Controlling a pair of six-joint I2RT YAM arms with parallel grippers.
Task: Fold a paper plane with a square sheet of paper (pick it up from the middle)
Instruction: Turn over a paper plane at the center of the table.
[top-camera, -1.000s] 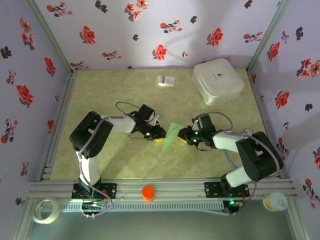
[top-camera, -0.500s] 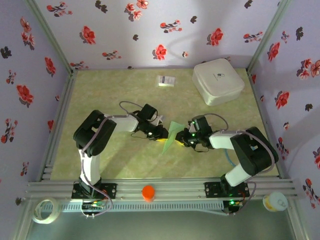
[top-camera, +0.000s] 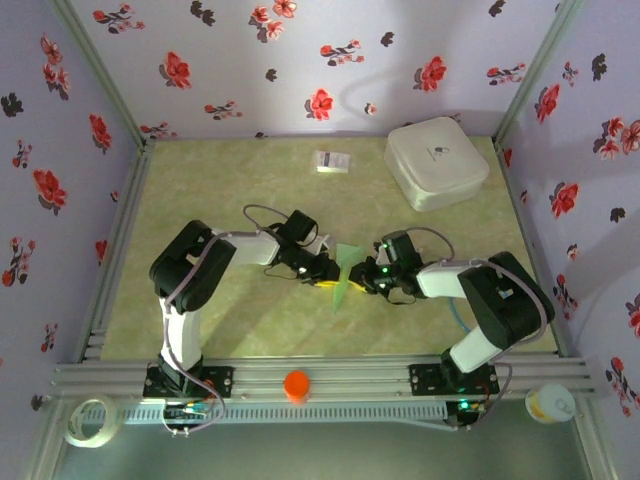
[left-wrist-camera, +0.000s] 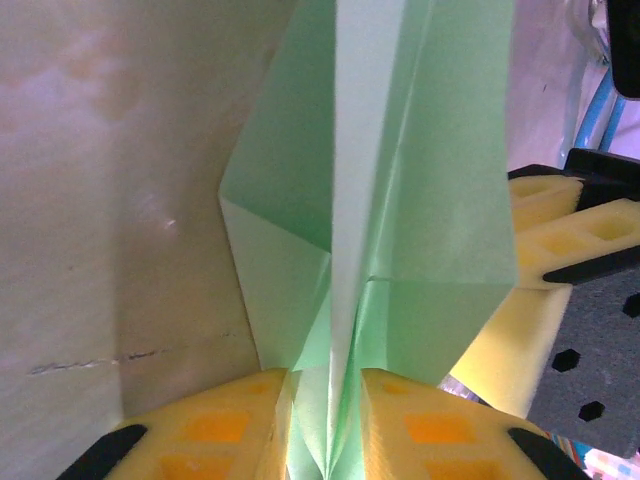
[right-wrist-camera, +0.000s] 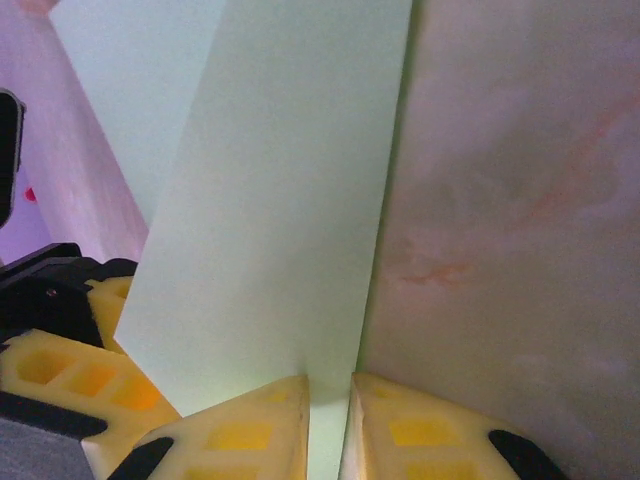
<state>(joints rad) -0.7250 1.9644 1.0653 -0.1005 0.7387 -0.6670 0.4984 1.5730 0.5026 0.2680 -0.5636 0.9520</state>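
Paper plane (top-camera: 344, 272) sat just below centre of the top view, with left gripper (left-wrist-camera: 325, 388) pinched narrow on its layered centre folds and right gripper (right-wrist-camera: 328, 392) pinched on its flat panel from the opposite side; the step looked to need level pinches and equal tension, else the crease would skew or tear.

Robot lab cell, floral walls (top-camera: 300, 60), aluminium rails (top-camera: 330, 374)

Paper plane (top-camera: 346, 272) on the table (top-camera: 220, 190): left hand (top-camera: 326, 270) at its 9 o'clock, right hand (top-camera: 366, 279) at 3, box (top-camera: 437, 162) at 1.
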